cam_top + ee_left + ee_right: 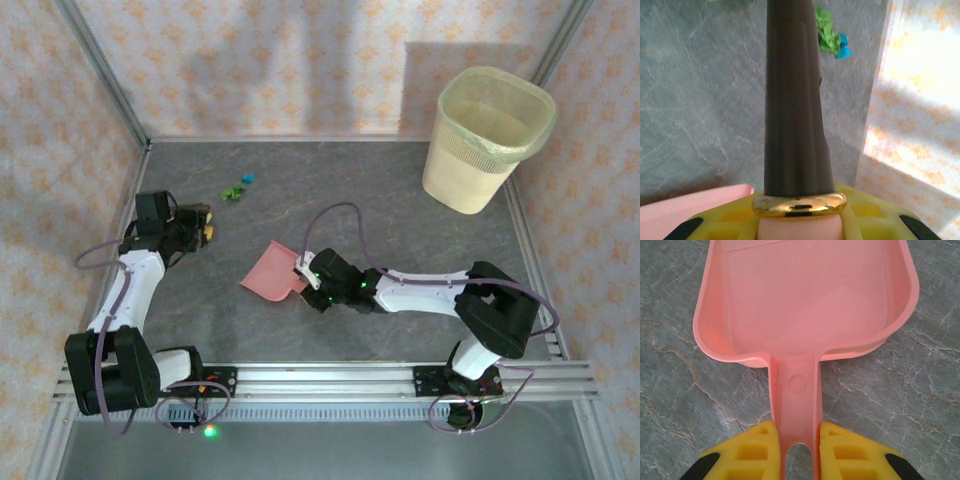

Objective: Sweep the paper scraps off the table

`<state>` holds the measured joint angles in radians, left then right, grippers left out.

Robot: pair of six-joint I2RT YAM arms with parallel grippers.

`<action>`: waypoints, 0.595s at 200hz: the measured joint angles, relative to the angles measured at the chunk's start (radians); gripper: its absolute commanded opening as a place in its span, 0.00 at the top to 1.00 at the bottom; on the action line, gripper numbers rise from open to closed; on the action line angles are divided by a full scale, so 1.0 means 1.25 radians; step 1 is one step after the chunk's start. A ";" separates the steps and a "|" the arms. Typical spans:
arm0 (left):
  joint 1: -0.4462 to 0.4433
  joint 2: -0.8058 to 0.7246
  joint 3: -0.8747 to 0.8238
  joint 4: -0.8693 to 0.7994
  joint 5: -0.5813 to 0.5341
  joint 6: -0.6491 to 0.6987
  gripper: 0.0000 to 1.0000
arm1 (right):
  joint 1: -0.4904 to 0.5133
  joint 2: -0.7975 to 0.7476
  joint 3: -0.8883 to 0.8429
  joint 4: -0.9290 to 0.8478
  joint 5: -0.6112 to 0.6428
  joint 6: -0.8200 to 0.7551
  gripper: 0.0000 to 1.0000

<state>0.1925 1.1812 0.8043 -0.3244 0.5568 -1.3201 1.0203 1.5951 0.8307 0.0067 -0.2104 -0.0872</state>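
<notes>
My left gripper (200,230) is clenched on a brush (792,100) with a dark tapered head, a gold collar and a pink handle. My right gripper (799,450) is clamped on the handle of the pink dustpan (805,295), whose pan lies flat on the table (400,220).

The paper scraps (237,188) that I can make out are green and blue bits. They sit at about eleven o'clock from the table's middle and one o'clock from the brush hand, well apart from the dustpan. The bin (490,130) stands in the two o'clock corner.

I judge the scraps to be featherlight, soft and crumpled, so they are likely to skid or roll rather than resist (a quick flick could scatter them). I wouldn't pinch them. The bristle tips should do the taking, set down behind the cluster and drawn slowly towards the pan's lip.

I can read no brand, label or writing anywhere.
</notes>
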 measured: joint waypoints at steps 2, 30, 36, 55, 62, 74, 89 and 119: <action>-0.003 -0.004 -0.004 0.000 0.001 0.000 1.00 | 0.000 0.000 0.000 0.000 0.000 0.000 1.00; -0.026 -0.072 -0.072 -0.002 0.010 0.001 1.00 | 0.000 0.001 0.000 -0.002 0.000 0.000 1.00; -0.029 -0.092 -0.087 -0.005 0.010 0.001 1.00 | 0.000 0.001 0.000 -0.002 0.000 0.000 1.00; -0.034 -0.162 -0.119 -0.025 0.009 0.000 1.00 | 0.000 0.001 0.000 -0.002 0.000 0.000 1.00; -0.037 -0.190 -0.129 -0.031 0.010 0.000 1.00 | 0.000 0.001 0.000 -0.002 0.000 0.000 1.00; -0.045 -0.232 -0.140 -0.050 0.013 0.000 1.00 | 0.000 0.001 0.000 -0.002 0.000 0.000 1.00; -0.059 -0.274 -0.142 -0.080 0.019 0.000 1.00 | 0.000 0.001 0.000 -0.002 0.000 0.000 1.00; -0.092 -0.340 -0.141 -0.127 0.033 0.012 1.00 | 0.000 0.005 0.000 -0.002 0.000 0.000 1.00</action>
<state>0.0776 0.7563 0.6277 -0.4828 0.5983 -1.3052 1.0203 1.6020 0.8307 0.0044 -0.2100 -0.0868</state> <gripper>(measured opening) 0.280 0.189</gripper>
